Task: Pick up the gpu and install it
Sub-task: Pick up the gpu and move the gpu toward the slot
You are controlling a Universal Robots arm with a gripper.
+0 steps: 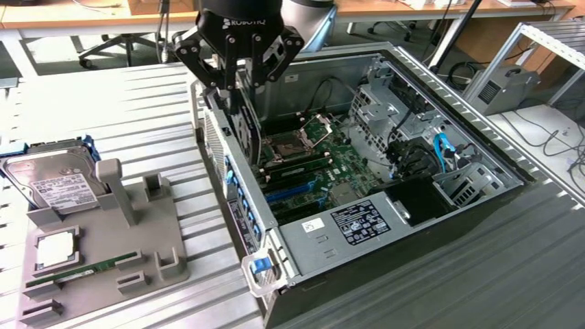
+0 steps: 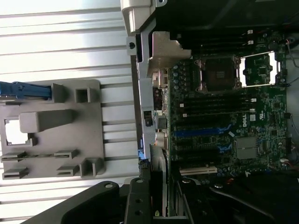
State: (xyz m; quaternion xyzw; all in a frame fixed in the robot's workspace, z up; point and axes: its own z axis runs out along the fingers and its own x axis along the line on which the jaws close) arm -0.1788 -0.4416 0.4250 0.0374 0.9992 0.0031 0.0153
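My gripper (image 1: 240, 90) hangs over the open computer case (image 1: 457, 137), near its rear wall, and is shut on the gpu (image 1: 245, 137). The gpu is a thin dark card held on edge, hanging straight down from the fingers above the motherboard (image 1: 333, 168). In the wrist view the gpu (image 2: 158, 179) appears edge-on with its silver bracket side, between my black fingers (image 2: 138, 203). Its lower edge lies close to the case's rear slot openings, beside the blue expansion slots (image 2: 201, 133). Whether the card touches a slot is hidden.
An open CPU socket (image 1: 294, 140) sits on the board. A grey fixture tray (image 1: 137, 233) on the exterior view's left holds a silver hard drive (image 1: 55, 184), a green RAM stick (image 1: 82, 269) and a CPU (image 1: 55, 248). Drive cages and cables (image 1: 429, 154) line the case's far side.
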